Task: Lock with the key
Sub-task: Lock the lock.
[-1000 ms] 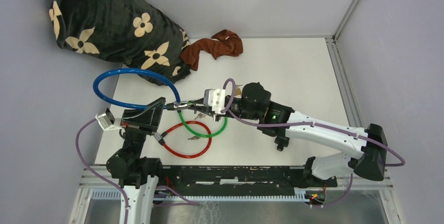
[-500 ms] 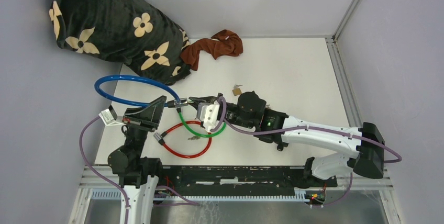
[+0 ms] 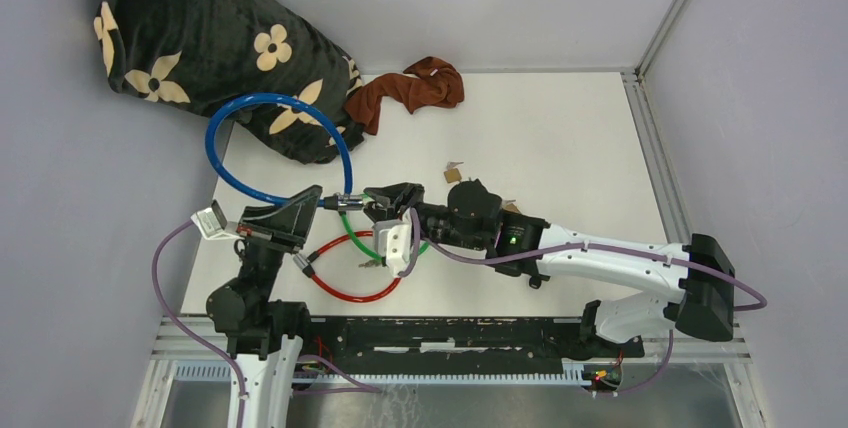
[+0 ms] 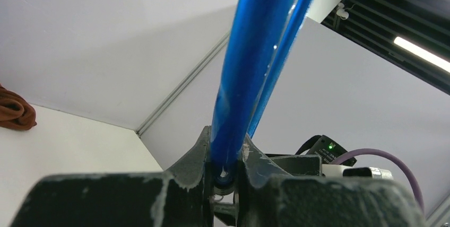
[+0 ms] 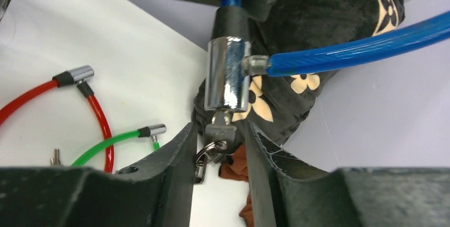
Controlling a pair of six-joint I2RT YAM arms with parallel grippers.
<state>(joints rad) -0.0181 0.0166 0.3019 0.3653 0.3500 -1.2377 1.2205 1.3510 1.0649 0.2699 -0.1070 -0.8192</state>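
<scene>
Left arm: reared up, left gripper (image 4: 225, 159) pointing right, pinching the blue cable lock (image 5: 361, 45) held aloft | Right arm: stretched leftward, right gripper (image 5: 219, 137) spread, flanking the key (image 5: 222, 125) seated in chrome cylinder (image 5: 227, 73)

Left claw (image 3: 316, 200) grips blue cable lock (image 3: 211, 140); right claw (image 3: 372, 198) just beside its barrel.

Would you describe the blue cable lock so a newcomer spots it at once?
Find the black flowered blanket at the table's far left. Before it, the left gripper holds up a cable loop. It alone is blue; the red loop and green loop lie flat.
</scene>
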